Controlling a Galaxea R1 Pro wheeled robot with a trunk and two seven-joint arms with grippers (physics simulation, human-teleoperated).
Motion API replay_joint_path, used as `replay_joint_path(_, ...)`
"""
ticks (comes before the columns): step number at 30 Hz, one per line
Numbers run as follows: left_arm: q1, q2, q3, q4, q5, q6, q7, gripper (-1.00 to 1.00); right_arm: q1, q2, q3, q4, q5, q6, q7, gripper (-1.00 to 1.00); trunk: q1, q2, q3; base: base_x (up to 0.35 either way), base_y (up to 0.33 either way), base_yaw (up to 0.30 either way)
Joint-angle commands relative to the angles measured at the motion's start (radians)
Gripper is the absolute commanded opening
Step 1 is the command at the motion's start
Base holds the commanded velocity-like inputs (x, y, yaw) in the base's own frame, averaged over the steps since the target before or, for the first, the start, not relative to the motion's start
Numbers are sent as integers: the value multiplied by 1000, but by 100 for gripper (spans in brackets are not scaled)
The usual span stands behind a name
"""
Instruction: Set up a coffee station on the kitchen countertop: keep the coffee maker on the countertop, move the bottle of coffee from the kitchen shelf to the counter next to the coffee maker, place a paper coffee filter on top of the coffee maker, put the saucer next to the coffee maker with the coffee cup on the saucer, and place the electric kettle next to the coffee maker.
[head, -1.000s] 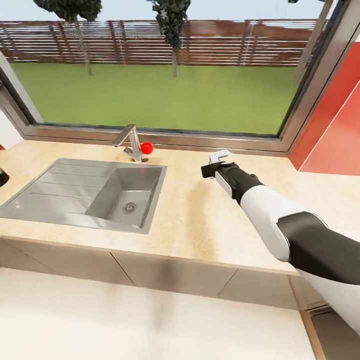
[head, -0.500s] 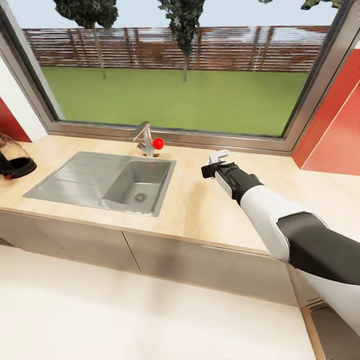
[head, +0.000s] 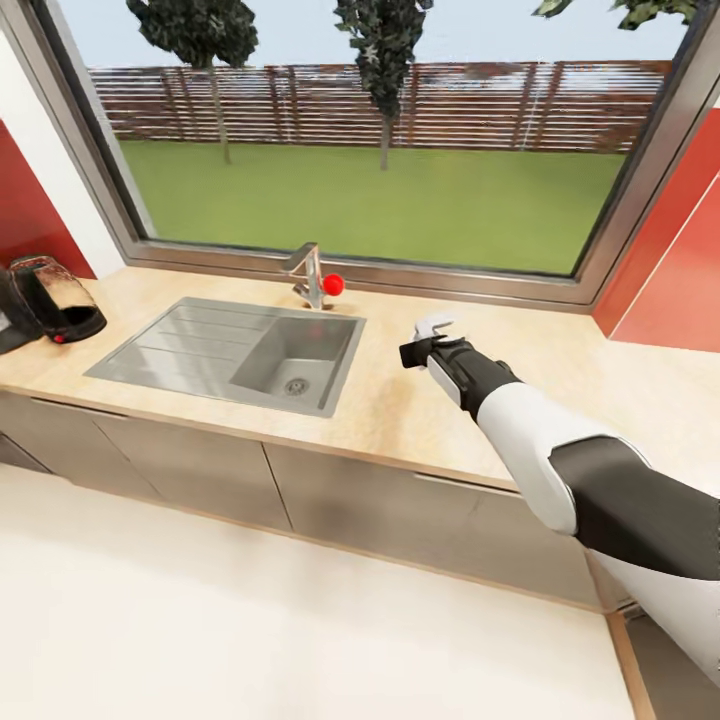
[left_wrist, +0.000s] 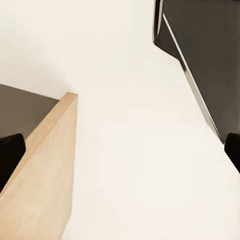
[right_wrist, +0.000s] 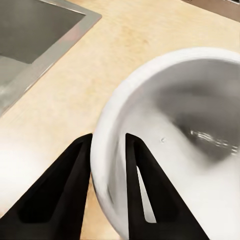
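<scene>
My right gripper (head: 428, 340) hangs over the kitchen countertop (head: 400, 415), right of the sink, shut on the rim of the white coffee cup (head: 438, 324). In the right wrist view the two black fingers (right_wrist: 75, 175) pinch the cup's wall (right_wrist: 190, 125), one inside and one outside, just above the beige slab. The electric kettle (head: 55, 298), see-through with a black base and red switch, stands on the counter at far left. The left wrist view shows my left gripper (left_wrist: 120, 152) open, its tips wide apart, over pale floor and a beige board edge (left_wrist: 47, 165).
A steel sink (head: 250, 350) with a drainboard is set into the counter, with a faucet (head: 308, 272) and red knob (head: 333, 285) behind it. A wide window runs along the back. Red wall panels (head: 670, 270) stand at right. Grey cabinet fronts (head: 350, 500) sit below.
The whole view has shifted: the camera backed away and turned left, bringing the kettle fully into sight. My right arm still holds the cup in about the same pose.
</scene>
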Motion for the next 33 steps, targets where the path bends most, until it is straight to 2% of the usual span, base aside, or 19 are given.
replay_joint_path(1,1,0,8,-4,-11,-2,3,100,12,0,5,-3,0,-14,1,-100,1,-2,0,-1,0,137)
replay_joint_path(3,0,0,8,-7,-11,-2,3,100,25,0,5,-3,0,-52,0,-100,1,-2,3,-1,0,137)
replay_joint_path(7,0,-1,8,-13,-11,-2,3,100,46,0,4,-1,1,-77,0,-100,1,-2,9,0,0,137)
replay_joint_path(14,0,-4,8,-16,-11,-1,3,100,80,1,8,-3,4,-81,3,-100,1,-2,19,0,0,137)
replay_joint_path(27,0,-4,8,-17,-11,1,3,100,85,3,10,-3,5,-79,3,-100,1,-2,38,0,0,137)
replay_joint_path(33,0,-6,8,-17,-11,1,4,100,86,14,10,-3,6,-78,3,-100,1,-2,46,0,0,150)
